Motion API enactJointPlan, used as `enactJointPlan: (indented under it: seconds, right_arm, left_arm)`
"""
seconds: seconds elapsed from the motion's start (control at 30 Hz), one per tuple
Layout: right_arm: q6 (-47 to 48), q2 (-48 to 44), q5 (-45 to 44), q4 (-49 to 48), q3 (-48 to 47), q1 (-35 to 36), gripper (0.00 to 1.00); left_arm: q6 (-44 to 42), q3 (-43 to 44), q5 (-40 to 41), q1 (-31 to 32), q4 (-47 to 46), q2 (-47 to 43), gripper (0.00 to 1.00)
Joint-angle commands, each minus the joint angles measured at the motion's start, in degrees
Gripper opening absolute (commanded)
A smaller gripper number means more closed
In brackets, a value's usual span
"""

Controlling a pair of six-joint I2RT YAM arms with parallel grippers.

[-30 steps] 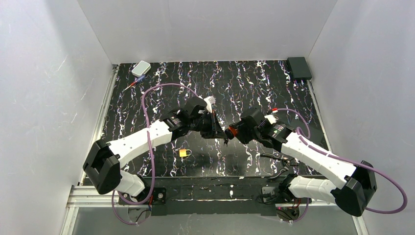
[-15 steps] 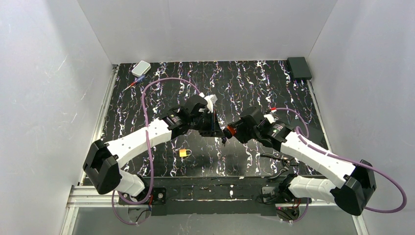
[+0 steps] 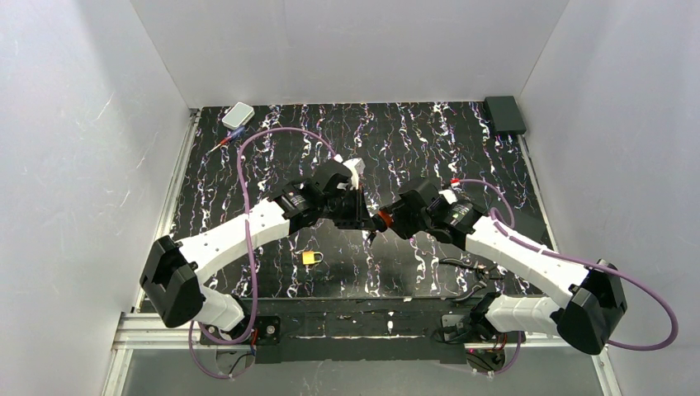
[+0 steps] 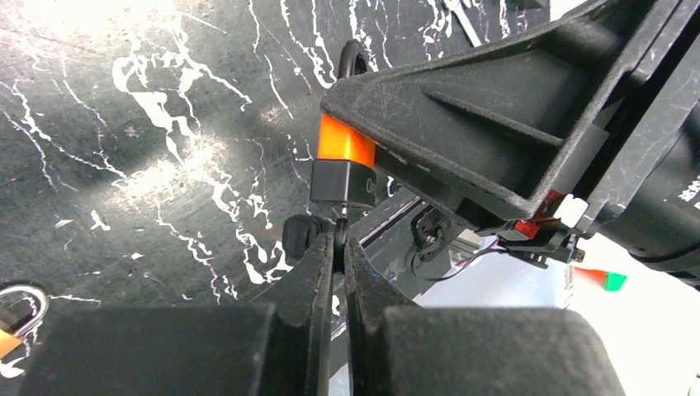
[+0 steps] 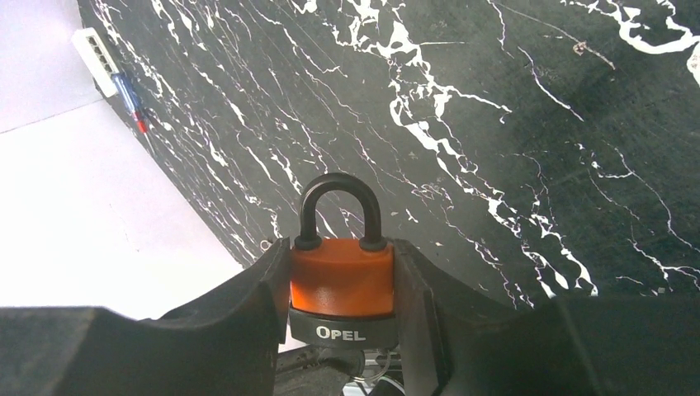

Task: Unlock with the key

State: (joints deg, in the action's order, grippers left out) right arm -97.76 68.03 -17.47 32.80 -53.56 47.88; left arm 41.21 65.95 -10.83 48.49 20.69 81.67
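Note:
The orange padlock (image 5: 341,276), with a black shackle and a black "OPEL" base, sits upright between my right gripper's (image 5: 341,247) fingers, which are shut on it. In the left wrist view the padlock (image 4: 345,140) hangs base down in the right fingers. My left gripper (image 4: 340,243) is shut on the small dark key (image 4: 340,231), whose tip touches the padlock's black base (image 4: 343,183). How far the tip is in the keyhole is hidden. In the top view both grippers meet above mid-table, left (image 3: 361,211) and right (image 3: 380,220).
A small yellow padlock (image 3: 310,257) lies on the black marbled mat (image 3: 413,140) near the front, left of the grippers. A white box (image 3: 238,114) and a screwdriver (image 3: 224,142) lie at the back left, a black box (image 3: 504,114) at the back right. Pliers (image 3: 469,279) lie front right.
Both grippers have drifted slightly away from the near edge. The right gripper with the padlock has closed in leftward on the left gripper's key.

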Motion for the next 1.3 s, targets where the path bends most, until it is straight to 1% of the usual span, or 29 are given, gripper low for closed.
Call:
enactJointPlan:
  seconds: [0.0, 0.07, 0.13, 0.27, 0.33, 0.6, 0.73, 0.93, 1.07, 1.2, 1.27]
  right_arm:
    - [0.00, -2.12, 3.92, -4.73, -1.02, 1.25, 0.01]
    - [0.19, -3.18, 3.91, -7.49, 0.63, 1.25, 0.01]
    - [0.63, -3.87, 3.81, -8.67, 1.37, 1.25, 0.01]
    - [1.96, -4.60, 3.99, -8.59, 1.57, 1.25, 0.01]
    - [2.58, -4.79, 4.39, -8.67, 1.54, 1.25, 0.01]
    - [3.40, -4.33, 6.13, -8.53, 0.83, 1.25, 0.01]
    - [3.38, -3.92, 7.25, -8.71, 0.83, 1.33, 0.01]
    - [3.57, -3.99, 6.94, -8.08, 0.91, 1.34, 0.01]
    - [3.67, -5.35, 2.69, -5.60, 0.54, 1.34, 0.01]
    - [4.39, -7.20, -1.98, -2.14, -1.01, 1.34, 0.01]
    - [4.63, -7.62, -2.99, -1.69, -1.27, 1.34, 0.01]
  left_arm:
    - [5.68, -3.06, -0.73, -1.77, -9.48, -1.01, 0.00]
    - [10.01, -5.84, -5.22, -2.87, -15.31, -1.31, 0.00]
    - [13.31, -7.93, -7.86, -3.97, -19.77, -1.55, 0.00]
    - [17.20, -10.33, -9.37, -5.83, -24.08, -2.69, 0.00]
    - [18.10, -10.95, -9.73, -6.58, -24.54, -2.99, 0.00]
    - [15.76, -10.50, -10.09, -7.20, -24.24, -1.13, 0.00]
    - [12.77, -10.49, -7.65, -7.25, -23.13, -1.70, 0.00]
    - [11.39, -11.16, -8.06, -7.88, -23.76, -2.45, 0.00]
    - [9.40, -11.61, -9.13, -8.02, -23.37, -4.32, 0.16]
    - [5.11, -14.03, -10.98, -7.97, -21.43, -8.88, 0.29]
    - [2.98, -15.03, -10.85, -7.97, -19.32, -11.74, 0.33]
